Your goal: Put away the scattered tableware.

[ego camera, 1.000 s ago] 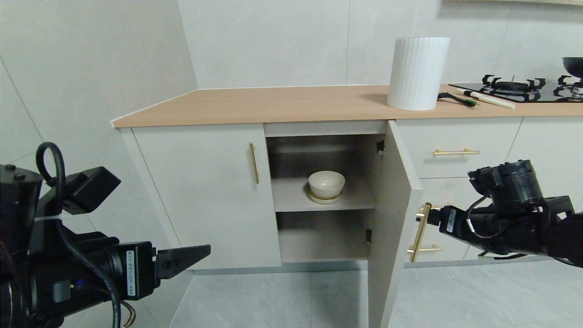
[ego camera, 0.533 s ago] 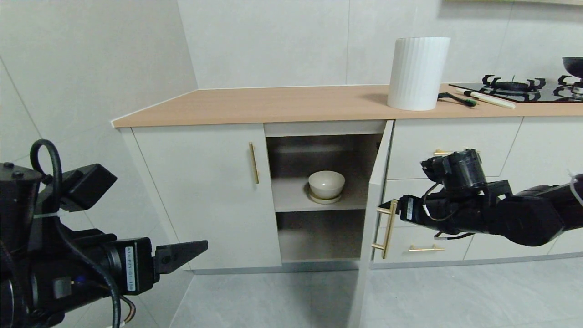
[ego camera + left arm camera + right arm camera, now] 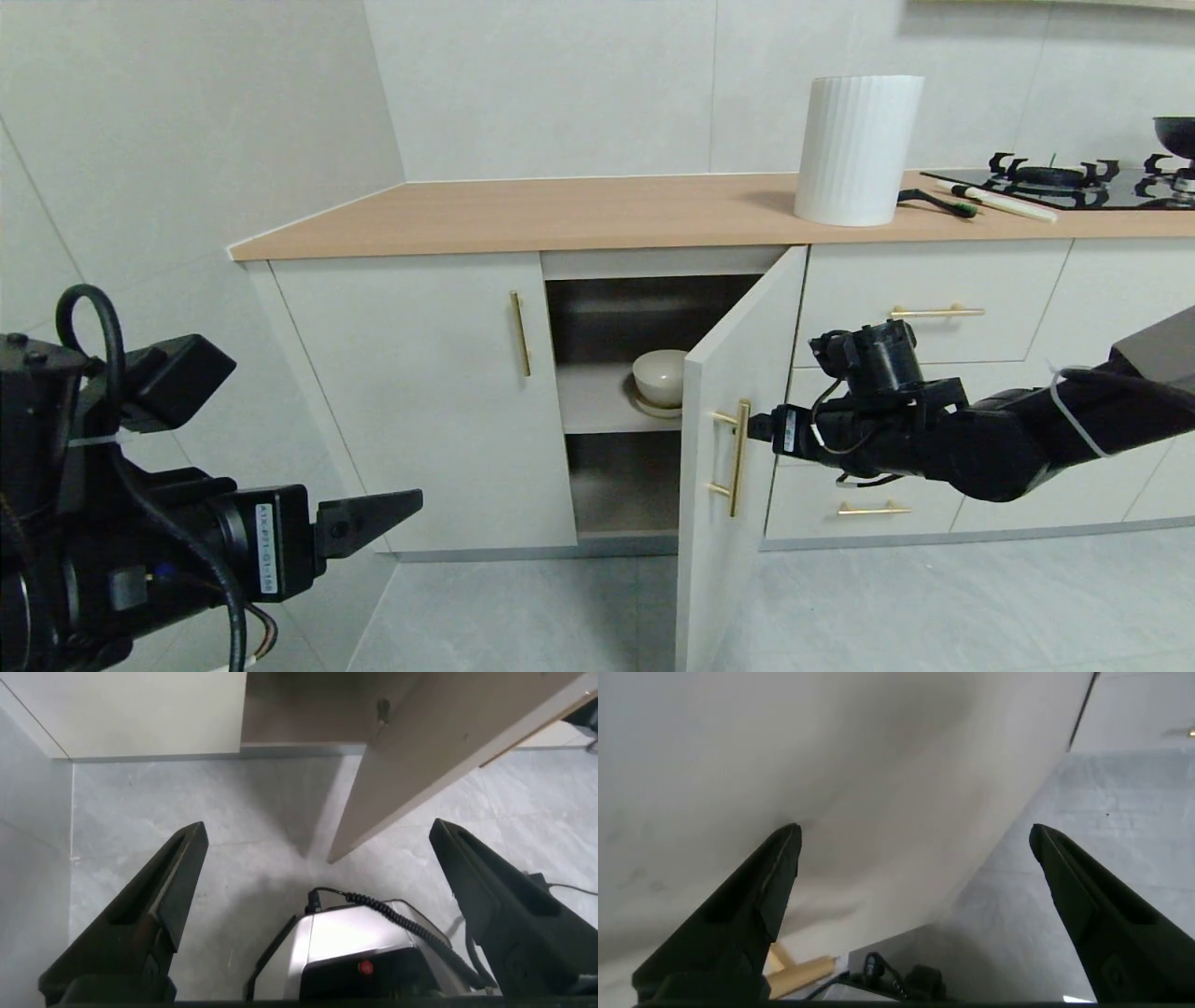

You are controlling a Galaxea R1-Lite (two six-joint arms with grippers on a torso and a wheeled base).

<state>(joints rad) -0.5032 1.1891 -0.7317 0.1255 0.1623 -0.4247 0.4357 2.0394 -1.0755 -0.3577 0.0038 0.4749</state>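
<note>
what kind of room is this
A kitchen, most likely: a gas hob sits at one end of a wooden countertop, and below it a bowl stands on a shelf inside a half-open cupboard.

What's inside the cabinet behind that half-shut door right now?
A cream bowl sits on a plate on the middle shelf, its right edge covered by the door. The door also hides everything further right, so nothing there can be judged.

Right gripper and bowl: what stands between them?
The half-open cabinet door, its handle by the right gripper; in the head view it partly hides the bowl.
</note>
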